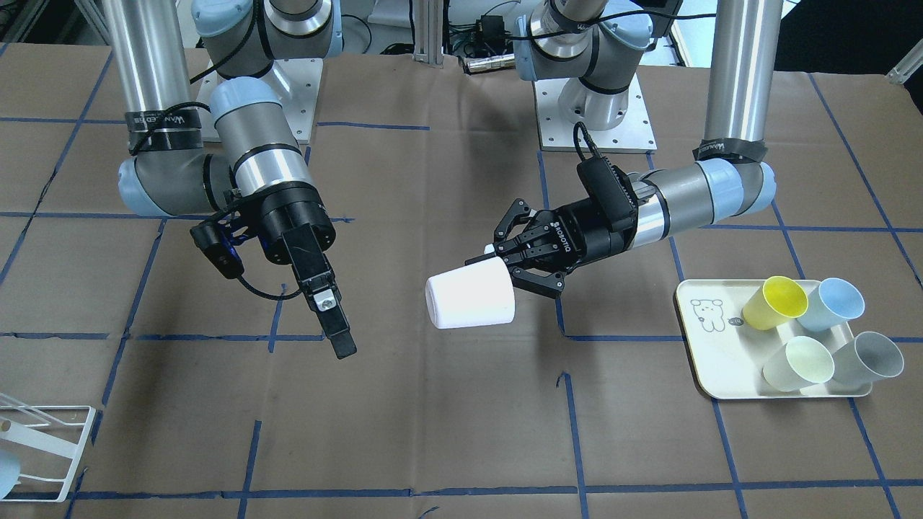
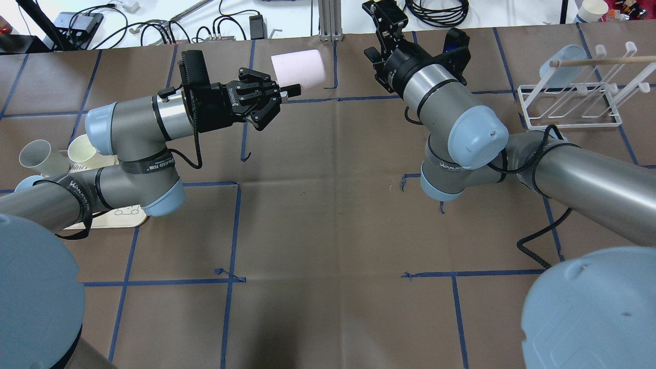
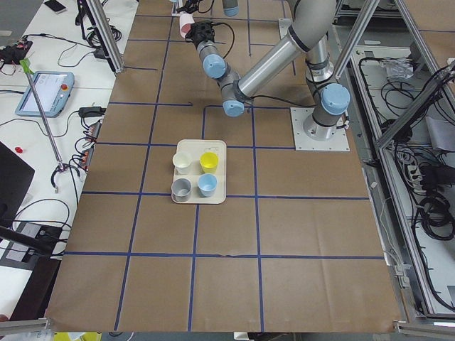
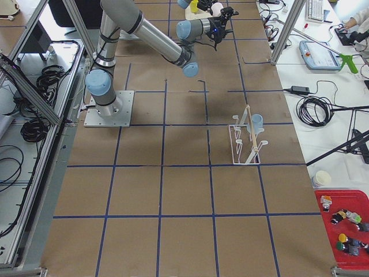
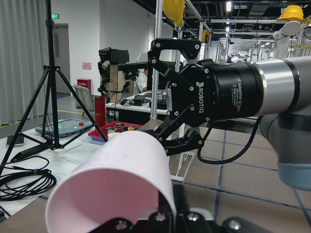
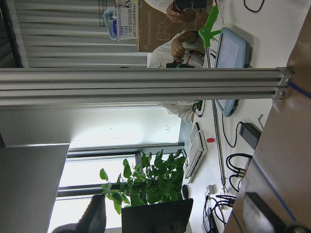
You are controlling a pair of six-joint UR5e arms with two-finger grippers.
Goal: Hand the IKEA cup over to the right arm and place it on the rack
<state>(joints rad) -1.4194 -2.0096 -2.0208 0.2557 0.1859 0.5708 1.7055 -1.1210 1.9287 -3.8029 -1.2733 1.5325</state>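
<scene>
The left gripper (image 1: 507,276) is clamped on the rim of the pink IKEA cup (image 1: 470,303). It holds the cup on its side, off the worktop, about midway between the worktop's two ends, with the closed base aimed at the right arm. The right gripper (image 2: 385,14) hangs apart from the cup, jaws spread wide. The rack (image 2: 569,107) stands near the worktop's right end. The rim pinch looks slight: a nudge from the incoming fingers could pivot the cup, and an early release would drop it.
</scene>
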